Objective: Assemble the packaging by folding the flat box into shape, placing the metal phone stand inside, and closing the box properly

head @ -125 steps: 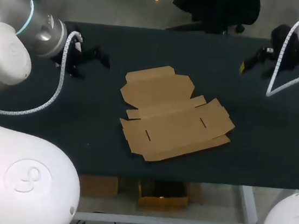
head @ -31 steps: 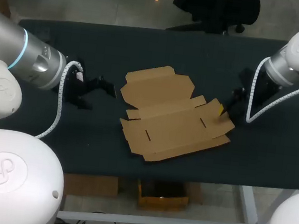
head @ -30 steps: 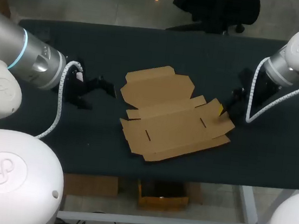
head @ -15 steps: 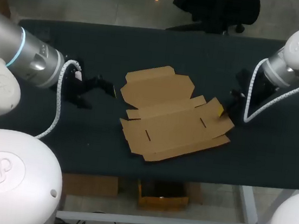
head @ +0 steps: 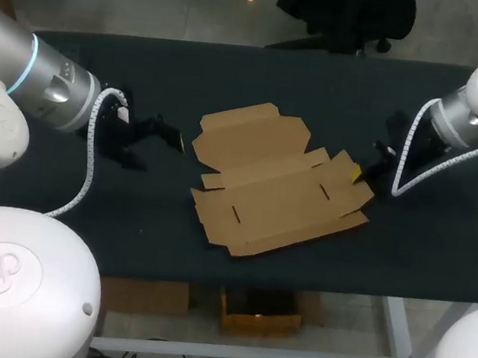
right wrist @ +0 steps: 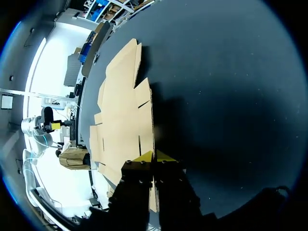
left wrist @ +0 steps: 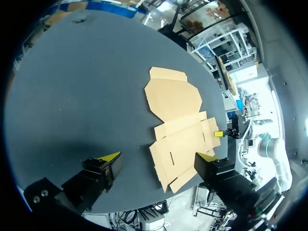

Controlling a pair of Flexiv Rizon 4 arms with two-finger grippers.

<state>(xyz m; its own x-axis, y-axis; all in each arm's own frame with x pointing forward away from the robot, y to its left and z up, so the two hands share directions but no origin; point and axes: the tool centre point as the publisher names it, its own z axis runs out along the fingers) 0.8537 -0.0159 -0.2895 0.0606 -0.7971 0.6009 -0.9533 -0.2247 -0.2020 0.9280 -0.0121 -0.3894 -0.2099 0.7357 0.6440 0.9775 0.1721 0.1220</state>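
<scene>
At the table's middle, head view: the flat box (head: 277, 188) lies unfolded on the dark table (head: 235, 65). Our right gripper (head: 360, 172) meets the end flap nearest the table's right edge. Our left gripper (head: 161, 135) hangs toward the left edge, apart from the card. We judge the step in hand to be turning the whole flat box to straighten it on the table. It is best swung round flat rather than lifted, while the free gripper keeps off the middle panel so the sheet can slide. No phone stand shows.

Left wrist view: the left gripper (left wrist: 158, 156) has its fingers spread wide and holds nothing. Ahead of it the flat box (left wrist: 175, 110) appears as thin tan cardboard, scored into panels, with short slots and notched flaps.

Right wrist view: the right gripper (right wrist: 154, 156) has its yellow tips pressed together on the flap's edge, pinching the card. The flat box (right wrist: 122, 110) stretches away ahead of the fingers, pale and creased. We judge that card this thin may buckle if it is lifted fast.
</scene>
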